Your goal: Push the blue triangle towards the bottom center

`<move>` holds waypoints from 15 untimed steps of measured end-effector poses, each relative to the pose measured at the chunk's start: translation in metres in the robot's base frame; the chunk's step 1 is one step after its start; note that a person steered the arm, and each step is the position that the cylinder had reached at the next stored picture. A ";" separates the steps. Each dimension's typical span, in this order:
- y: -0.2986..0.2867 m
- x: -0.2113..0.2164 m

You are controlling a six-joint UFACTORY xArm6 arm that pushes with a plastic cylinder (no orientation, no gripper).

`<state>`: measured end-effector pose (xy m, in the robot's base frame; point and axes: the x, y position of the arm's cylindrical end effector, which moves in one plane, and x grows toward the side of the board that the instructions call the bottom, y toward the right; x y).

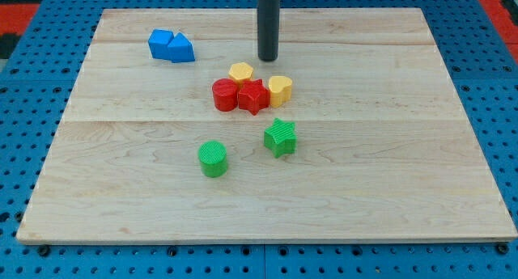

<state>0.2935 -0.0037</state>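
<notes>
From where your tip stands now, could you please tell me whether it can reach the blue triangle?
Probably yes. My tip stands to the view's right of the blue triangle, with bare board between them. The yellow block and red blocks sit below that path.

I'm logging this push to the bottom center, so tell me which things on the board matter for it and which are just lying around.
Part of the job:
blue triangle, near the view's top left
my tip, to the view's right of the blue pair, just above the yellow blocks

Just lying about:
blue block touching the triangle
two yellow blocks
red cylinder
red star
green cylinder
green star
</notes>
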 end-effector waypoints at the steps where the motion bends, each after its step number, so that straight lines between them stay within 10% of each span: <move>1: -0.080 0.026; 4: 0.000 0.013; 8: -0.123 -0.028; 13: -0.125 0.037; 15: -0.110 0.158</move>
<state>0.4520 -0.1142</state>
